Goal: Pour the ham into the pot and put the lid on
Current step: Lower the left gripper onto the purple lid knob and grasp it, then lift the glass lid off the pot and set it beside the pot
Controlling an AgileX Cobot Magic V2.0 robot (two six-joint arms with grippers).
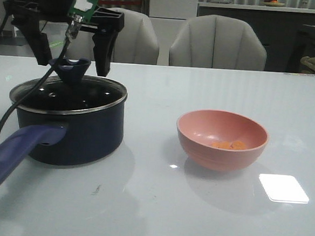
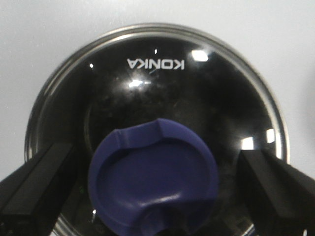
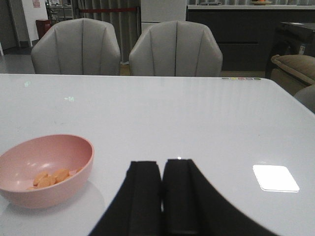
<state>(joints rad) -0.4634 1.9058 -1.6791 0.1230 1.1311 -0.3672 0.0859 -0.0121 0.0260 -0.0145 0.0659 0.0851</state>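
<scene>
The navy pot (image 1: 78, 128) stands at the left of the table, its purple-blue handle (image 1: 14, 156) pointing toward the front. The glass lid (image 1: 67, 96) lies on it; its steel rim and blue knob (image 1: 71, 70) show, also in the left wrist view (image 2: 153, 179). My left gripper (image 1: 72, 63) is open, one finger on each side of the knob, apart from it. The ham (image 1: 228, 145) lies as orange chunks in the pink bowl (image 1: 222, 140), also in the right wrist view (image 3: 49, 178). My right gripper (image 3: 161, 167) is shut and empty, to the right of the bowl.
Two grey chairs (image 1: 217, 44) stand behind the table's far edge. A bright light reflection (image 1: 283, 188) lies on the table right of the bowl. A black cable (image 1: 6, 113) hangs from the left arm beside the pot.
</scene>
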